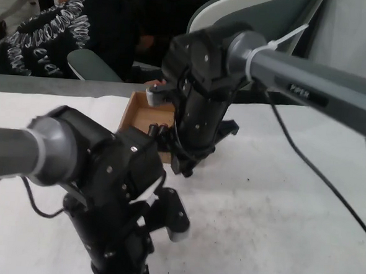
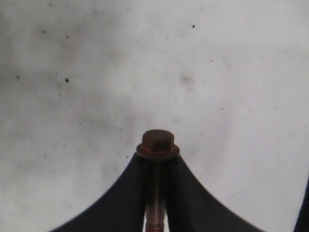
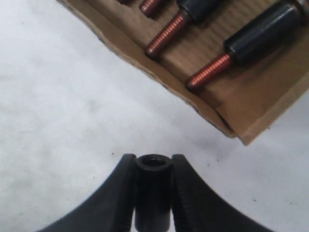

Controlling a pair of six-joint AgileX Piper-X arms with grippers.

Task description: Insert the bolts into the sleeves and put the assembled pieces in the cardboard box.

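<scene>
High view, arms: the right arm [image 1: 200,113] hangs over the near edge of the cardboard box [image 1: 141,113]; the left arm [image 1: 106,176] is nearer the camera, above bare desk [image 1: 278,199].
High view, box: it lies on the desk beyond both arms, with dark assembled pieces [image 1: 157,130] inside.
Left wrist view, grip: the left gripper [image 2: 157,157] is clamped on a copper-coloured bolt [image 2: 157,144], fingers along the shank, the hex head and flange just past the fingertips.
Left wrist view, surroundings: plain speckled desk lies below, apart from the bolt.
Right wrist view, grip: the right gripper [image 3: 153,162] is clamped on a black sleeve [image 3: 153,193], its open bore just past the fingertips.
Right wrist view, box: a corner lies near the sleeve, and the finished pieces inside show threaded ends sticking out of black sleeves.
Step, as I judge it: bolt and sleeve are each held, not yet joined.
Risk, orientation: the bolt's head leads out of the fingers, so the threaded end may be hard to present to the bore.
Risk, alignment: an off-axis approach could catch the thread on the sleeve's rim and push either part askew in its grip.
Risk, crowding: the arms are close together beside the box, so a wide swing could knock its wall.
</scene>
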